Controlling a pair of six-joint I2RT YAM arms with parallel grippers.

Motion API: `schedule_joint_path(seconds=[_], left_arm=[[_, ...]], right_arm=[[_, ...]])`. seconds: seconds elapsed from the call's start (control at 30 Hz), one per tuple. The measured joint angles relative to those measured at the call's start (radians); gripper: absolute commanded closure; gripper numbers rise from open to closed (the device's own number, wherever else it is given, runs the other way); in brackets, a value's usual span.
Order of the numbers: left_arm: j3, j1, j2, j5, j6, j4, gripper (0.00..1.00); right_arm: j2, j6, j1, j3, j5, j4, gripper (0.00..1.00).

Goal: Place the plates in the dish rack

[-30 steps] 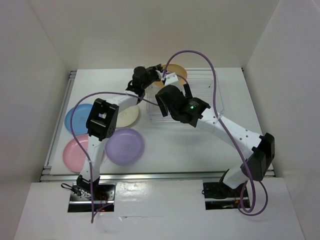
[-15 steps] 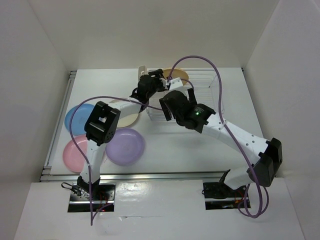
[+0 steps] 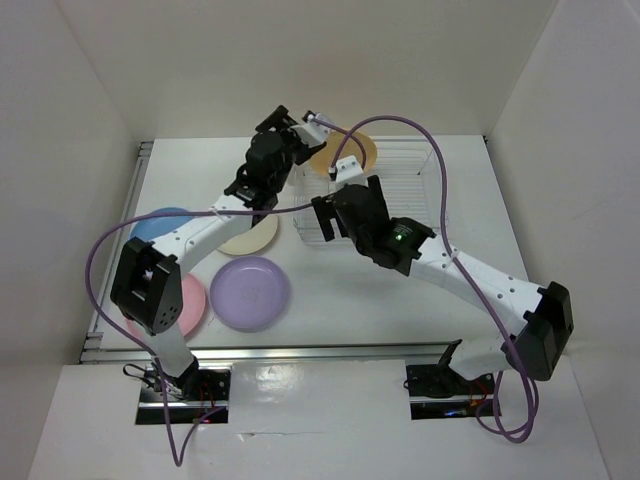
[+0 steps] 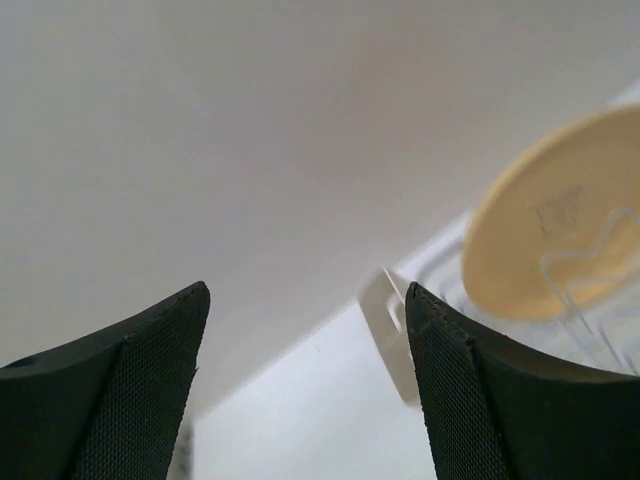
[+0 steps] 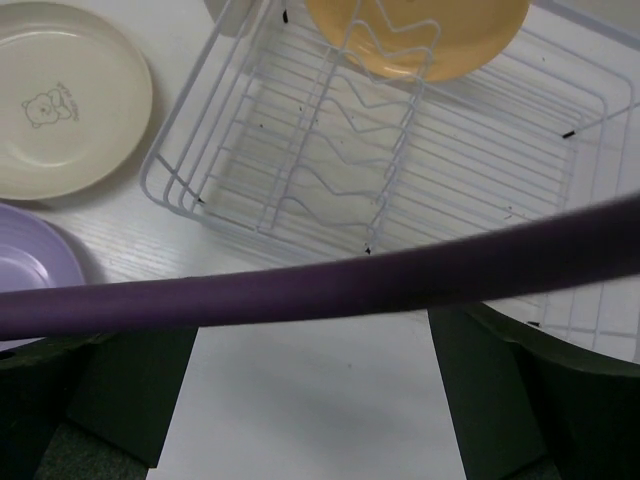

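While yellow-orange plate (image 5: 465,22) stands in white wire dish rack (image 5: 330,150), left gripper (image 4: 305,385) wide, right gripper (image 5: 310,400) wide

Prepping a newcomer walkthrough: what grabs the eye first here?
A yellow plate leans in the far-left corner of the white rack, with the left gripper open and empty near it. A purple cable cuts across the right wrist view; cream plate and purple plate lie flat left of the rack.
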Motion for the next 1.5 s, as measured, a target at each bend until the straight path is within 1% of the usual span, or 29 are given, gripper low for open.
schedule_joint_path(seconds=[0.07, 0.1, 0.17, 0.23, 0.27, 0.3, 0.37, 0.47, 0.6, 0.73, 0.83, 0.9, 1.03, 1.1, 1.23, 1.33, 1.43, 1.5], left_arm=[[0.001, 0.024, -0.015, -0.032, -0.105, -0.118, 0.15], [0.001, 0.046, -0.016, -0.023, -0.159, -0.191, 0.18], [0.002, 0.107, -0.015, 0.015, -0.266, -0.352, 0.19], [0.006, 0.198, -0.012, 0.066, -0.361, -0.519, 0.26], [0.006, 0.240, -0.012, 0.092, -0.396, -0.580, 0.26], [0.005, 0.283, -0.012, 0.110, -0.423, -0.634, 0.24], [-0.006, 0.367, -0.018, 0.138, -0.472, -0.695, 0.19], [-0.012, 0.455, -0.032, 0.201, -0.521, -0.786, 0.18], [-0.012, 0.516, -0.035, 0.280, -0.509, -0.837, 0.17], [-0.037, 0.523, -0.023, 0.360, -0.433, -0.842, 0.17], [-0.039, 0.522, 0.038, 0.422, -0.392, -0.843, 0.19], [-0.033, 0.522, 0.104, 0.449, -0.377, -0.852, 0.19], [0.000, 0.523, 0.242, 0.467, -0.356, -0.883, 0.20], [0.024, 0.525, 0.286, 0.469, -0.354, -0.901, 0.20], [0.117, 0.541, 0.314, 0.475, -0.352, -0.912, 0.22], [0.161, 0.562, 0.318, 0.484, -0.352, -0.912, 0.26], [0.167, 0.578, 0.317, 0.504, -0.349, -0.912, 0.26], [0.142, 0.581, 0.311, 0.494, -0.339, -0.904, 0.26]], right_arm=[[-0.006, -0.024, 0.000, -0.005, 0.002, 0.028, 0.00], [-0.007, -0.035, 0.000, -0.005, 0.005, 0.037, 0.00], [-0.008, -0.048, -0.001, -0.005, 0.016, 0.050, 0.00], [-0.008, -0.048, -0.003, -0.005, 0.029, 0.053, 0.00], [-0.008, -0.047, -0.004, -0.005, 0.034, 0.051, 0.00], [-0.008, -0.040, -0.004, -0.005, 0.037, 0.050, 0.00], [-0.008, -0.024, -0.004, -0.005, 0.042, 0.048, 0.00], [-0.008, 0.002, -0.004, -0.004, 0.042, 0.039, 0.00], [-0.008, 0.022, -0.004, -0.003, 0.041, 0.024, 0.00], [-0.008, 0.020, -0.004, -0.003, 0.038, 0.018, 0.00], [-0.013, 0.020, -0.004, -0.003, 0.038, 0.016, 0.00], [-0.020, 0.020, -0.004, -0.003, 0.039, 0.011, 0.00], [-0.037, 0.025, -0.004, -0.003, 0.043, -0.003, 0.00], [-0.042, 0.025, -0.004, -0.003, 0.047, -0.008, 0.00], [-0.042, 0.028, -0.004, -0.003, 0.051, -0.014, 0.00], [-0.039, 0.029, -0.004, -0.002, 0.054, -0.016, 0.00], [-0.018, 0.028, -0.004, 0.005, 0.054, -0.019, 0.00], [0.007, 0.028, -0.004, 0.017, 0.052, -0.019, 0.00]])
